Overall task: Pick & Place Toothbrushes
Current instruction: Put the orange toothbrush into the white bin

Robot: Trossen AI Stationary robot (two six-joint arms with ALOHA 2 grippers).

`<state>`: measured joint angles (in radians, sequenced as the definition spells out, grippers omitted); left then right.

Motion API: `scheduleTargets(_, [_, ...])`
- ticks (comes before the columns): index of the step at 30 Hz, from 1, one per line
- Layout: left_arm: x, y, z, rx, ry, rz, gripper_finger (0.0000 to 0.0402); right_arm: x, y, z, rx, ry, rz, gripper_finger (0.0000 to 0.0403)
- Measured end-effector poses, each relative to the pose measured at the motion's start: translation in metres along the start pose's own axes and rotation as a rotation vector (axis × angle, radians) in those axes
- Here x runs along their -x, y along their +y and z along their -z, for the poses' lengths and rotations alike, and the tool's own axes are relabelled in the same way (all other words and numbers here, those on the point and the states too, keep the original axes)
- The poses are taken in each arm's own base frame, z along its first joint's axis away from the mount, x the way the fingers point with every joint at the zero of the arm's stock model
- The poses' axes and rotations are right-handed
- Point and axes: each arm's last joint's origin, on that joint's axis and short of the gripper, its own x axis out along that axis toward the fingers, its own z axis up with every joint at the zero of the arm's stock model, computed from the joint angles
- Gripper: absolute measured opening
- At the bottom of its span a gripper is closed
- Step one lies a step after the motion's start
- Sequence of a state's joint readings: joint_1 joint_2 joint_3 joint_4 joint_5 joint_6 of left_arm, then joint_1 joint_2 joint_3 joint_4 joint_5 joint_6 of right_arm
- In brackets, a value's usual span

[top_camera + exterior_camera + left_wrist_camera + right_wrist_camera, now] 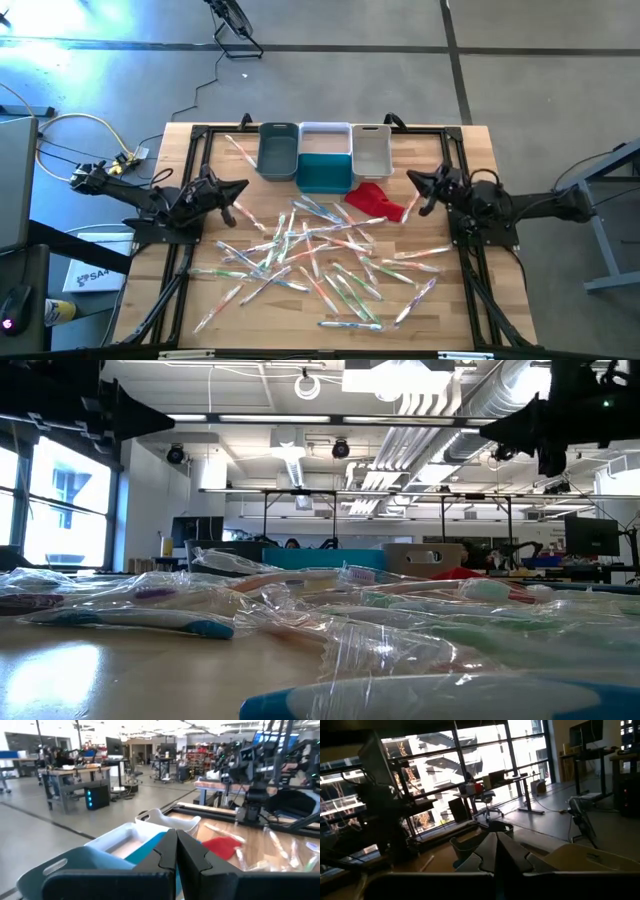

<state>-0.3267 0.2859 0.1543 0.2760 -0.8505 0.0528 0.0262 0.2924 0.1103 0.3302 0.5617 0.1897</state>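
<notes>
Both dark six-joint arms sit folded low at opposite table edges, pointing inward toward each other. Left two-finger gripper (240,187): fingers pressed together, nothing held. Right two-finger gripper (412,178): same, fingers together, empty.

Bright ceiling lights, window glare at left, dim backlit right wrist view, blurred foreground wrappers

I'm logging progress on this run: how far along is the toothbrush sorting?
Nothing looks done: the toothbrushes lie scattered over the table, and no brush shows in the grey bin, teal bin or white bin. Nothing is in hand: left end effector and right end effector are shut, empty. All picking remains.
</notes>
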Motion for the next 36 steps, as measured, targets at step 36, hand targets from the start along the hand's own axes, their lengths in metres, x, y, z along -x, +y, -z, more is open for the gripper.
scheduleTargets(36, [0.000, 0.000, 0.003, 0.055, 0.026, -0.012, 0.0000, -0.035, 0.002, -0.041, -0.374, 0.659, 0.687, 0.0002])
